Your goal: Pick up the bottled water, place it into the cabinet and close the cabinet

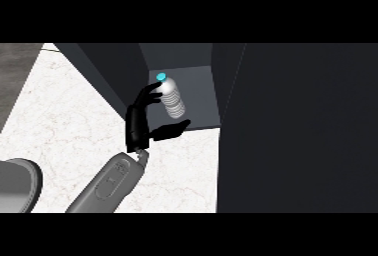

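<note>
The black robot hand (142, 117) on its grey forearm (109, 184) reaches into the open cabinet, its fingers beside the bottle and its thumb spread out below, touching or nearly touching it without curling round it. Which arm this is cannot be told. The clear ribbed plastic water bottle with a turquoise cap (171, 97) stands slightly tilted inside the dark grey cabinet (199, 95), on its shelf. The cabinet's dark door (295, 130) stands open at the right. Below lies the white marbled counter (59, 115), with a grey rounded object (16, 184) at its lower left edge.
</note>
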Robot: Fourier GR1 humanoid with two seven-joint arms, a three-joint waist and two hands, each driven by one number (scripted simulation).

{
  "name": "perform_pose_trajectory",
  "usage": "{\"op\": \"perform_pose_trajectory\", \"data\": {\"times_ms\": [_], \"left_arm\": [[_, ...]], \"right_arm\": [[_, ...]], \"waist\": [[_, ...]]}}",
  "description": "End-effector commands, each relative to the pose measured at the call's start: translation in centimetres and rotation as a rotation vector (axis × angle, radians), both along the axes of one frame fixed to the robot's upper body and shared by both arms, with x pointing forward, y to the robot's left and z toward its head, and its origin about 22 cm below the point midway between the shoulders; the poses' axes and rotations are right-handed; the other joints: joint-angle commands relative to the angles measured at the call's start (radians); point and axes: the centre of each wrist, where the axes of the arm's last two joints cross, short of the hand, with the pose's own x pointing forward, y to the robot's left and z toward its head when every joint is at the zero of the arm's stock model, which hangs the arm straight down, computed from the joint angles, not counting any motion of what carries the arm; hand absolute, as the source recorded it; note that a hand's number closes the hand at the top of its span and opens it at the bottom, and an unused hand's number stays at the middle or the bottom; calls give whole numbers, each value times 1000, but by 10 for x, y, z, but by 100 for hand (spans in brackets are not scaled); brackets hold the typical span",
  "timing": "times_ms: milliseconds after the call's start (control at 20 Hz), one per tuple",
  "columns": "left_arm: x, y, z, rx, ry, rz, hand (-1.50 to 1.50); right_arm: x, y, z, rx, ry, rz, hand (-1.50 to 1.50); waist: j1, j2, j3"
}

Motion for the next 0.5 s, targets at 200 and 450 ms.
{"op": "perform_pose_trajectory", "data": {"times_ms": [200, 450], "left_arm": [[67, 23, 43, 37, 12, 63, -150], [65, 17, 62, -73, -60, -39, -150]], "right_arm": [[3, 2, 3, -8, -2, 2, -150], [0, 3, 0, 3, -25, 7, -150]], "waist": [[-8, 32, -11], [1, 27, -12]]}}
